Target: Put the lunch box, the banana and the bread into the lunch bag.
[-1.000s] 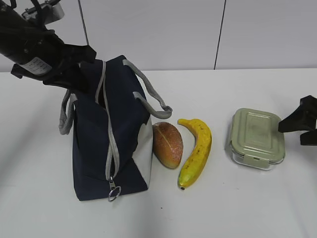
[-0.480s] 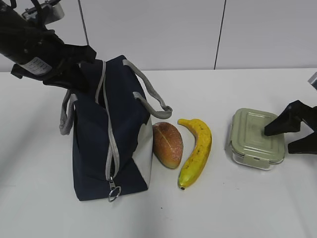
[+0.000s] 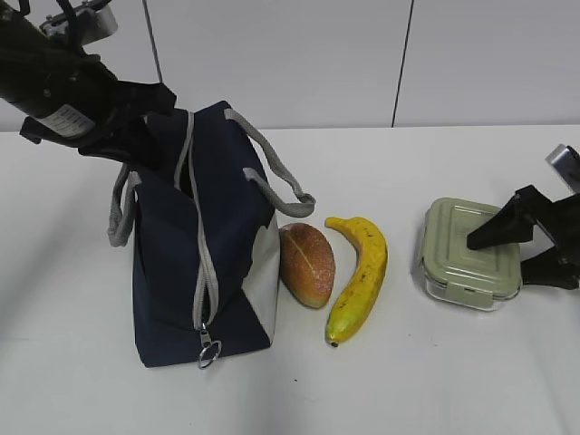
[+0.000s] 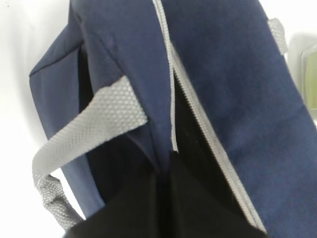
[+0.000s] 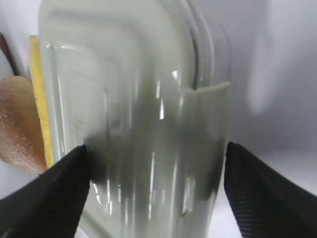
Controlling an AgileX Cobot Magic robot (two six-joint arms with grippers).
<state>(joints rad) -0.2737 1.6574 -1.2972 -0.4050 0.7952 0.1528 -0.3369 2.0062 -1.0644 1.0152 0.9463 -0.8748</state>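
**Right tool wide open at the lunch box, left tool pinching the lunch bag**

Right tool [image 3: 524,246]: spread wide open, near the right edge of the tabletop [image 3: 435,381]. One black finger [image 5: 47,196] on each side of the lunch box [image 3: 470,252] in the right wrist view, not squeezing it. Nothing held.

Lunch box: flat on the tabletop, toward the right edge, pale green lid on top, clear glass below. Seen blurry and very close from the right wrist.

Left tool [image 3: 136,136]: shut tight, up at the back top corner of the lunch bag [image 3: 195,263], near the back left part of the tabletop. Pinched on the dark blue cloth by the bag's mouth, as seen from the left wrist. Fingers partly hidden by the bag from outside.

Lunch bag: standing upright on the left half of the tabletop. Grey zipper strip [image 3: 207,272] running down the front, metal ring pull [image 3: 209,350] hanging at the bottom. Top open as a dark slit. Grey handles [image 3: 276,177] flopping to both sides. White side panel facing the bread.

Bread [image 3: 306,265]: brown roll lying just right of the bag, touching or almost touching it.

Banana [image 3: 359,276]: yellow, curved, lying just right of the bread, between bread and lunch box. Well apart from the lunch box.
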